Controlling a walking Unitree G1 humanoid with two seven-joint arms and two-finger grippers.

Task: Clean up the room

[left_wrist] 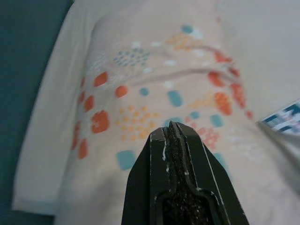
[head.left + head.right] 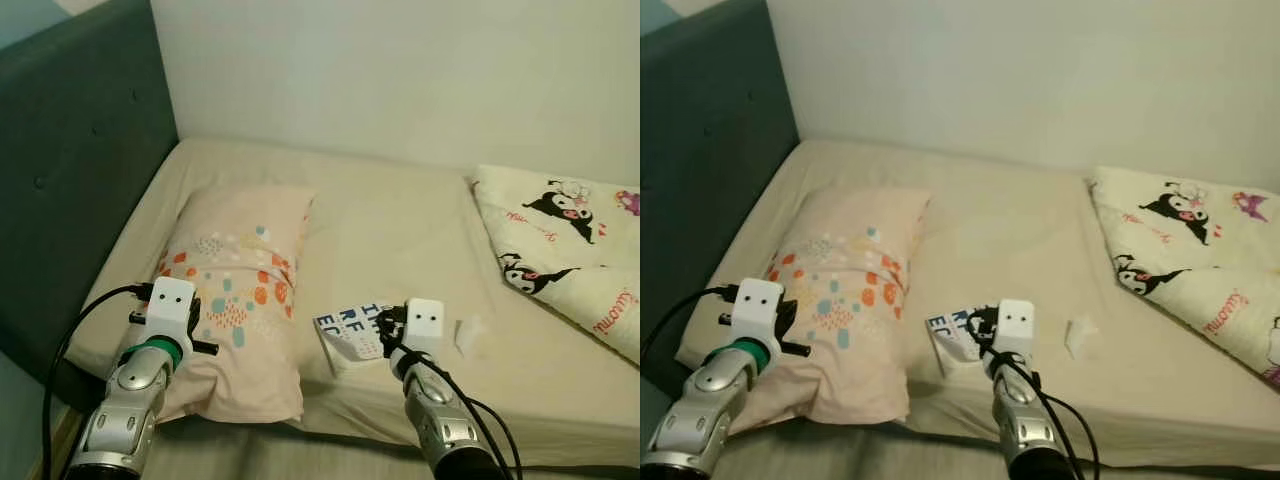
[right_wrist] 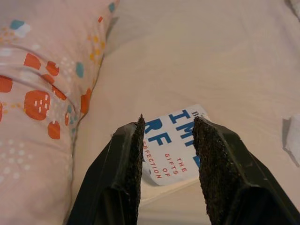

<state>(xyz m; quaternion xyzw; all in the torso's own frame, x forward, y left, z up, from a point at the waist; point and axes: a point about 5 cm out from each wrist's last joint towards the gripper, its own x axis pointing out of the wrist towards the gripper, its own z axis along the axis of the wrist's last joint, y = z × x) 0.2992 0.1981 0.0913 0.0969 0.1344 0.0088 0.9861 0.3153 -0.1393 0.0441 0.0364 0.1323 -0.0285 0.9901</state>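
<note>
At the far left a dark teal headboard [image 2: 70, 170] rises beside the bed [image 2: 400, 210], and the left gripper [image 1: 171, 129] hovers over the near end of a peach pillow [image 2: 240, 270] dotted with orange and blue shapes; its jaws are pressed tight together with nothing between them. Just right of the pillow, near the front edge of the bed, lies a white book [image 3: 176, 150] with blue and red lettering on its cover, flat on the beige sheet. The right gripper [image 3: 166, 129] hangs directly above it with its jaws set moderately wide and nothing in them, one finger toward the pillow side of the cover and the other near its right edge. A little further right sits a small crumpled white scrap [image 2: 468, 335], perhaps a tissue, apart from the book. At the far right a cream blanket [image 2: 570, 250] printed with black cartoon figures lies folded back. Picking up the book looks like the step in hand. To do it well, I would say the jaws need to straddle one edge of the book rather than press down on the flat cover, closing on the near side where it overhangs the soft sheet, and lifting gently so the pages do not splay or slip.
</note>
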